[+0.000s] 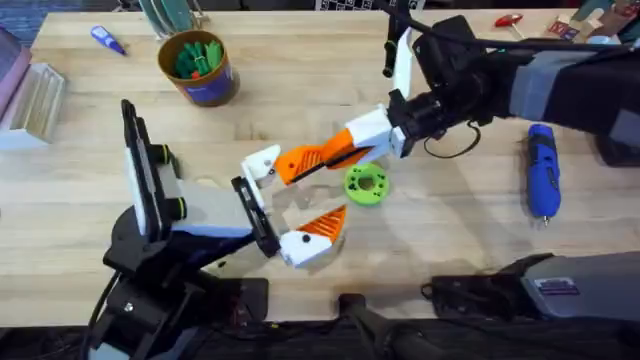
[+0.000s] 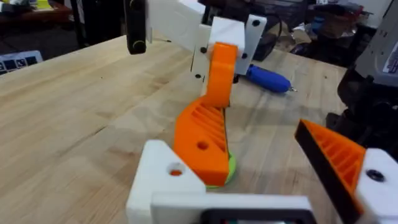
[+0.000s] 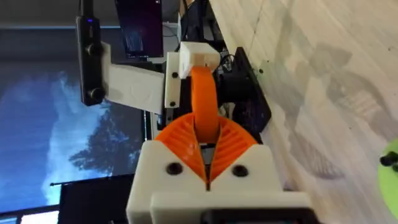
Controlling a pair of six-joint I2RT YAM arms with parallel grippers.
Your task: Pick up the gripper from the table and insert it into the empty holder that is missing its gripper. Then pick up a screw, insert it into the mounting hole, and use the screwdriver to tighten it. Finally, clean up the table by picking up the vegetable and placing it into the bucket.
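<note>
Right gripper (image 1: 345,148) reaches in from upper right of the overhead frame to the center, pads pressed together, pinching the orange gripper (image 1: 305,160). In the right wrist view the wedge (image 3: 204,106) stands clamped between the ribbed pads. Left gripper (image 1: 292,205) at lower center, jaws spread: one finger is the bare white holder (image 1: 262,164), upper one in overhead, other finger carries an orange pad. Wedge's far end touches the holder (image 2: 163,177) in the left wrist view. Lime-green disc (image 1: 365,184) just beside, on the table (image 1: 450,230). Screwdriver (image 1: 542,170) at right, well apart. Bucket (image 1: 200,68) upper left, green pieces inside.
</note>
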